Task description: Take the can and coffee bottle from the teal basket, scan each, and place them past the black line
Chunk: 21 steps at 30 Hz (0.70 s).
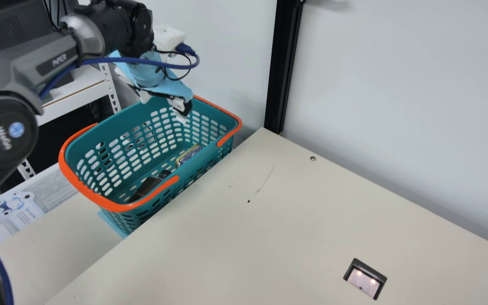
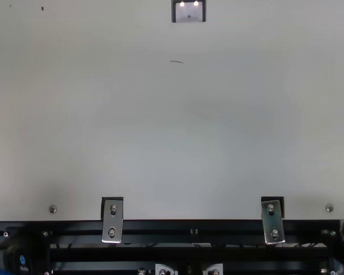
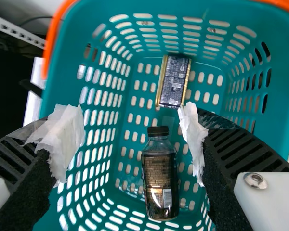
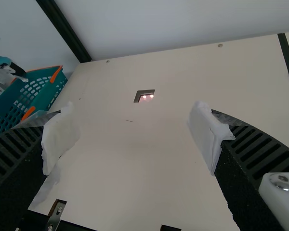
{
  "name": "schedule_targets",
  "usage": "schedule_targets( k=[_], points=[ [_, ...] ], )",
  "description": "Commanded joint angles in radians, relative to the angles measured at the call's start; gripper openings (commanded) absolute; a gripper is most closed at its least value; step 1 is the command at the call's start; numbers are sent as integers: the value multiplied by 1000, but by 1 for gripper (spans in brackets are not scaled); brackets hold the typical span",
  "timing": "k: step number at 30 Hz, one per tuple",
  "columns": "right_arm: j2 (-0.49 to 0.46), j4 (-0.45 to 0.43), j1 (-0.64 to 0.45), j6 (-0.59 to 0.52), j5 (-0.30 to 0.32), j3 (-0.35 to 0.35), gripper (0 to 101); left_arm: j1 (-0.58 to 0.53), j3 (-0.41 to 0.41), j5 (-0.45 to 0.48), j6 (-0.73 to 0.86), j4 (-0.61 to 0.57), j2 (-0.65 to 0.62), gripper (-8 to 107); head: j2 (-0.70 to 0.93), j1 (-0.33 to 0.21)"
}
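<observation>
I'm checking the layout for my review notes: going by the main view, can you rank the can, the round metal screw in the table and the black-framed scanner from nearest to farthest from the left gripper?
From the left gripper:
1. Can: inside the basket, below it.
2. Screw: right of the basket, near the wall.
3. Scanner: lower right.

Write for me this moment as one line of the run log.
left claw: open, over teal basket; can: in basket; coffee bottle: in basket; right claw: open, facing table; lit panel: in table
</observation>
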Motion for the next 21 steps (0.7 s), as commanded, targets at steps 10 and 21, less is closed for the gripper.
schedule_targets(
  k=[10,21],
  points=[
    [0,0,0,0,0,0,101,0,-150,31,38,-56,226,90,18,-27],
    [0,0,0,0,0,0,101,-39,-78,-43,-40,-114,290,90,18,-27]
  ],
)
